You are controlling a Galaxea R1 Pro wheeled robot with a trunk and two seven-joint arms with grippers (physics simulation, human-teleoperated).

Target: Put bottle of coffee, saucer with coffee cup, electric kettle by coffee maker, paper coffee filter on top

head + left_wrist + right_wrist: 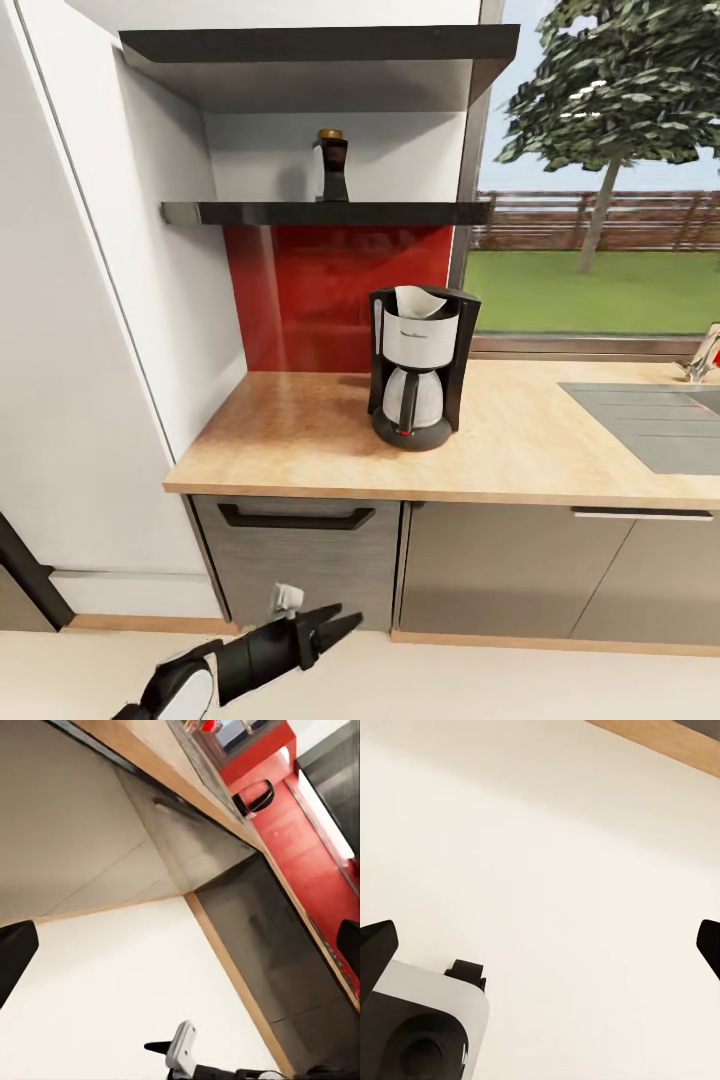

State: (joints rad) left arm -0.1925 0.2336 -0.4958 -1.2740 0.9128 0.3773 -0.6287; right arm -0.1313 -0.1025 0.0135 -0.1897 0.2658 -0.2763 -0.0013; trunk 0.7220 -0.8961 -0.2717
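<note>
Head view: one gripper (335, 625) hangs low in front of the grey cabinets (300, 560), on a black arm with a white cuff, its two dark fingers parted and nothing between them – which arm it is cannot be told here. In the left wrist view the left gripper (180, 949) shows only two black fingertips (15, 956) at opposite edges, spread wide and holding nothing, over pale floor (112, 997) beside the cabinet fronts. The right gripper (540, 945) is the same – tips far apart, nothing held, above bare cream floor.

Above, the countertop (300, 430) carries the coffee maker (418, 368), upright near the red backsplash (320, 290), with a white filter (420, 303) sitting in its top. The bottle (332, 165) stands on the lower black shelf (320, 213), directly above the backsplash and well above the maker. A grey sink (660, 420) is set into the countertop to the right, below the window (600, 180).
</note>
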